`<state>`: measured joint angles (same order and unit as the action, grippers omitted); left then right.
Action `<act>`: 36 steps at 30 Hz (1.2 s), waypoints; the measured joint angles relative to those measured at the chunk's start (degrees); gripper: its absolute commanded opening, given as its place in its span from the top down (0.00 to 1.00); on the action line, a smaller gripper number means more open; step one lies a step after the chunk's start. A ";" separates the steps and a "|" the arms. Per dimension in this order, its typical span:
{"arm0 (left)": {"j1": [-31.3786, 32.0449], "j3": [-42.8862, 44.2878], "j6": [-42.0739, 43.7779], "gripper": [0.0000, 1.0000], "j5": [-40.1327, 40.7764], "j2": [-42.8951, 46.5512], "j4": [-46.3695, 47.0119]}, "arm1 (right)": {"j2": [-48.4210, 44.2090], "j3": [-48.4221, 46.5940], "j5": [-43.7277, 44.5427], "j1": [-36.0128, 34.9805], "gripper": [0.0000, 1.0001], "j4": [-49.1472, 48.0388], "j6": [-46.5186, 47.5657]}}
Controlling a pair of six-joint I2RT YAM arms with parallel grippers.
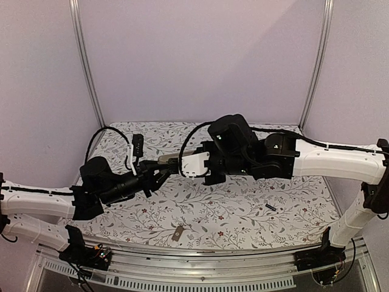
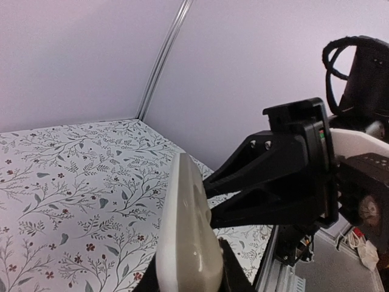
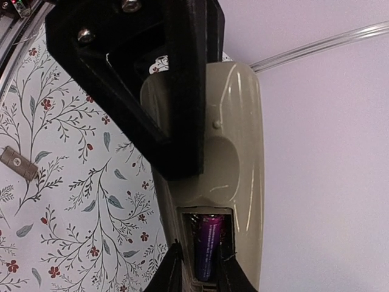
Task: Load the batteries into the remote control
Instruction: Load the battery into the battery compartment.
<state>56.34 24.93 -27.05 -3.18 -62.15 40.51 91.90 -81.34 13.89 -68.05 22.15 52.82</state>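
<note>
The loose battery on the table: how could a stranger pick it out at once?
On the floral table, look at the right half, nearer than the right arm. The battery lies there alone, a tiny dark cylinder; the other loose piece, the grey-tan cover, is flat and rectangular.

The table [image 1: 243, 201] (floral-patterned) carries one battery [image 1: 270, 208] and a cover piece [image 1: 177, 233].
</note>
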 measured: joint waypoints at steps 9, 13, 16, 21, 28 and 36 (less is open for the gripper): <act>-0.63 0.13 0.37 1.00 0.04 -0.76 -1.70 | 1.55 0.00 2.03 0.13 0.95 0.63 0.17; -0.74 0.24 0.72 1.00 -0.04 -0.96 -1.99 | 1.60 0.00 1.95 0.20 0.98 1.09 -0.42; -0.76 0.35 0.98 1.00 0.11 -0.96 -2.08 | 1.57 0.00 1.70 0.26 0.95 1.20 -0.94; -0.74 0.76 1.11 1.00 -0.52 -0.87 -1.79 | 1.60 0.09 2.01 0.39 0.93 1.42 -1.62; -0.74 0.79 -0.17 1.00 0.31 -0.66 -1.81 | 1.25 0.09 0.76 1.01 0.91 1.33 -3.63; -0.76 0.79 -7.87 1.00 0.96 -0.35 0.79 | -4.37 0.42 -6.69 4.09 0.88 1.38 -6.86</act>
<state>55.57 25.71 -34.92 -2.22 -62.50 41.30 87.53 -80.93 7.20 -63.96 23.53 45.95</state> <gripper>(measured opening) 0.180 0.099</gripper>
